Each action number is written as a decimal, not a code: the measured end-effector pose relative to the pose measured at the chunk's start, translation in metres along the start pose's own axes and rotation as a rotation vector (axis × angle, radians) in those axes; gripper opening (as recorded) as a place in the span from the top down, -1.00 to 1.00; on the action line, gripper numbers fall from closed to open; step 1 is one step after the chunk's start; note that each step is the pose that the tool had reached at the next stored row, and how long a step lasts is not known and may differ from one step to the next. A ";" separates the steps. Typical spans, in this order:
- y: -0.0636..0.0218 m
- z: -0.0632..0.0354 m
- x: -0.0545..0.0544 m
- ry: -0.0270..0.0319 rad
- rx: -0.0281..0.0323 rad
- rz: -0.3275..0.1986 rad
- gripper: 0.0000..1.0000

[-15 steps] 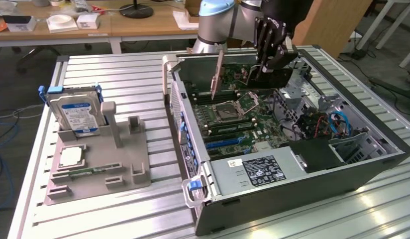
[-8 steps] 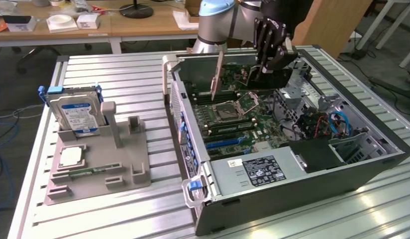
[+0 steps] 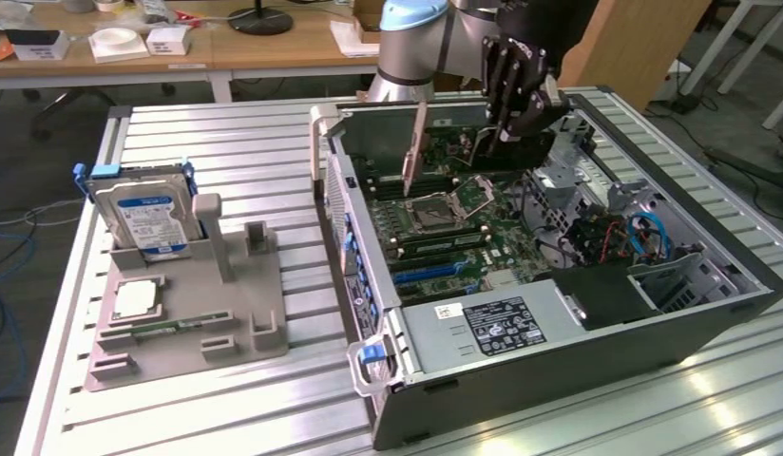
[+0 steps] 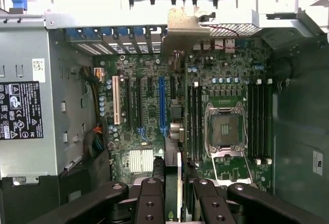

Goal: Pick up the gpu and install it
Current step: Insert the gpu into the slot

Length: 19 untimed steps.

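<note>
Surface: slatted metal table, open PC case.
Gripper: pinching gpu on edge above motherboard.

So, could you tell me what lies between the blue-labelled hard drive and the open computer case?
In the exterior view, between the hard drive and the computer case stand the grey holder's upright posts, then a bare strip of slatted table.

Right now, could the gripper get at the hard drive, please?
Probably not directly. The gripper sits over the open case with the gpu edge-on between its fingers, apparently held, so it is occupied. The hard drive stands in the holder outside, beyond the case's side wall.
</note>
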<state>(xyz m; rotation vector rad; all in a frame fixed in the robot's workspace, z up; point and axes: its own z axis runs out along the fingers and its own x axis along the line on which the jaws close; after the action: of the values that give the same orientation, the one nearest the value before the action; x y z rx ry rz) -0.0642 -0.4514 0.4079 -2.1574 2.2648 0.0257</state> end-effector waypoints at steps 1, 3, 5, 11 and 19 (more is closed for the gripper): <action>0.0000 0.0003 0.000 0.0003 -0.0005 -0.009 0.47; 0.0000 0.0008 0.000 0.0002 -0.0006 -0.013 0.47; 0.0000 0.0031 0.000 -0.0003 -0.0006 -0.013 0.47; 0.0003 0.0135 0.000 -0.0002 -0.0009 -0.013 0.47; 0.0028 0.0226 0.000 0.0001 -0.0018 -0.049 0.47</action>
<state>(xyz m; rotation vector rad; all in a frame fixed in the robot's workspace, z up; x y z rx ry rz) -0.0670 -0.4511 0.3853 -2.2133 2.2116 0.0271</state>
